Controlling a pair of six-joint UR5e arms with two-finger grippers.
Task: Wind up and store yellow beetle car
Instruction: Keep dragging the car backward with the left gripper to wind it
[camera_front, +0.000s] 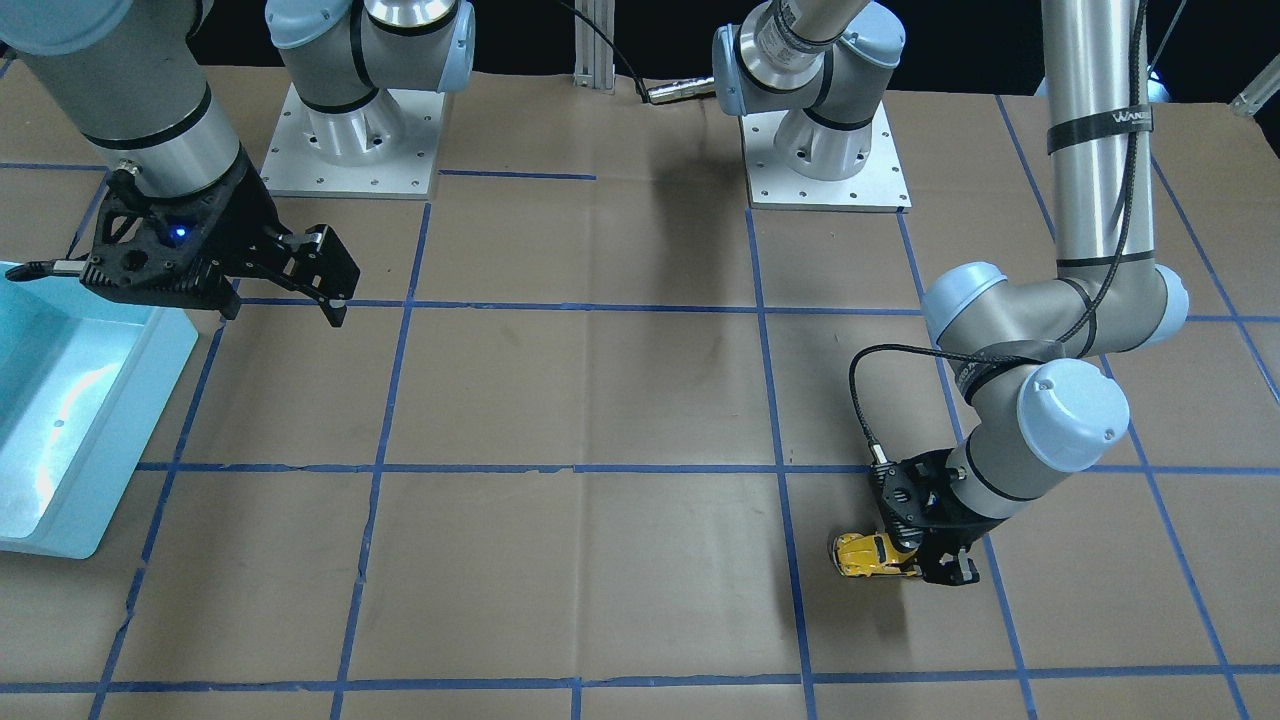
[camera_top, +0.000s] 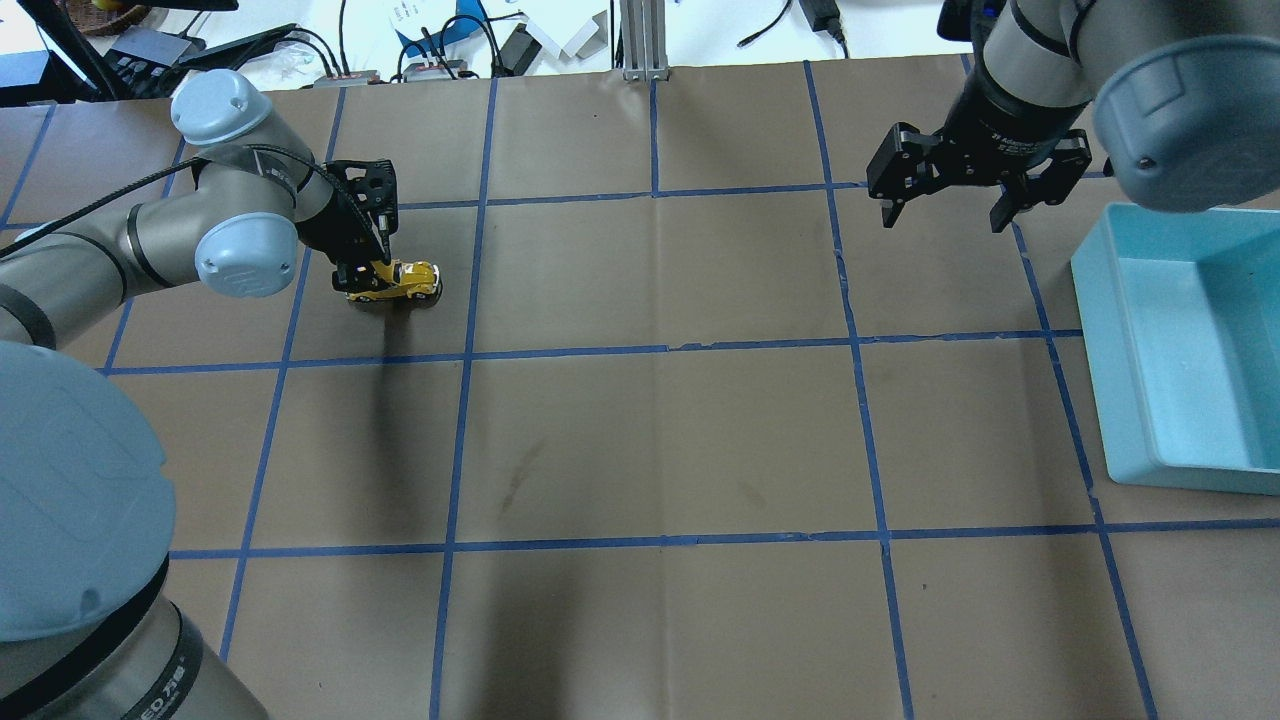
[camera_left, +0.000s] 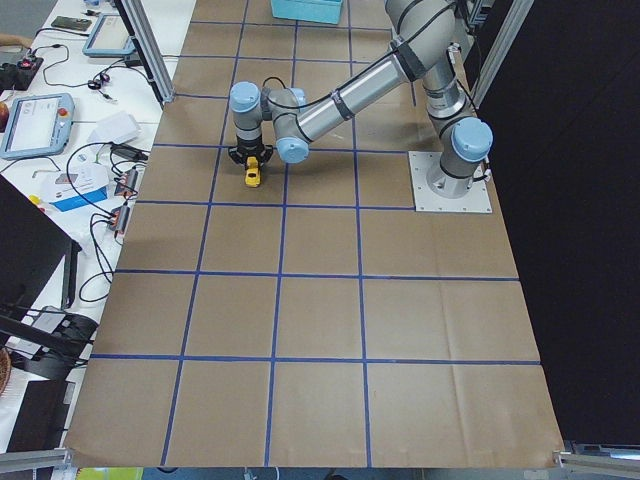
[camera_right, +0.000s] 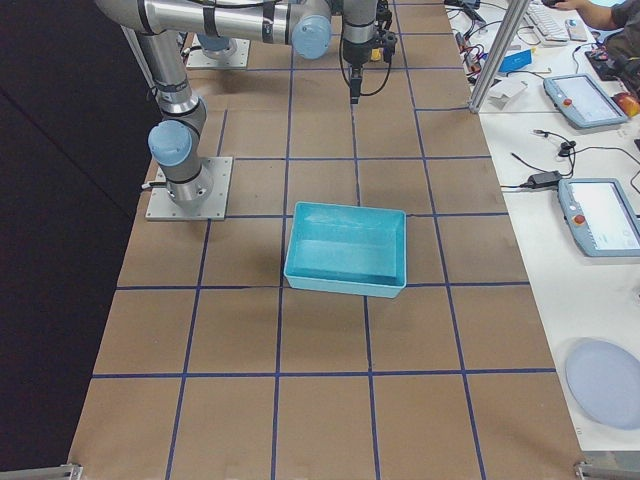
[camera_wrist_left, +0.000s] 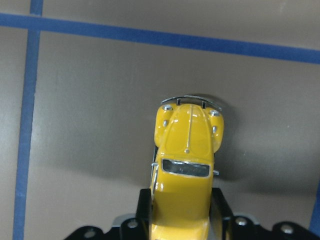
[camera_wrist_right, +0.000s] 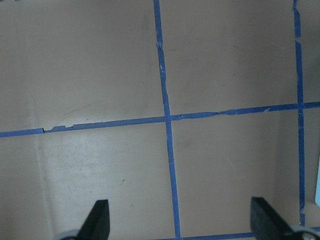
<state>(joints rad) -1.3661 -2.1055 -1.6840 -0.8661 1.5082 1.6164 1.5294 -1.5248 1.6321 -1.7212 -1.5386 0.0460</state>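
Note:
The yellow beetle car (camera_front: 868, 556) is at the table surface on the brown paper, in a square on my left side. My left gripper (camera_front: 935, 565) is shut on its rear half from above. In the left wrist view the car (camera_wrist_left: 186, 150) points away from the camera, its nose and silver bumper free, with a finger on each side of its rear. It also shows in the overhead view (camera_top: 405, 280), under the left gripper (camera_top: 362, 275). My right gripper (camera_top: 944, 220) is open and empty above the table; the right wrist view shows only taped paper between its fingertips (camera_wrist_right: 100, 220).
A light blue bin (camera_top: 1100, 330) stands on my right side, next to the right gripper; it also shows in the front view (camera_front: 120, 420). Blue tape lines grid the brown paper. The two arm bases (camera_front: 350, 140) are at the robot's edge of the table.

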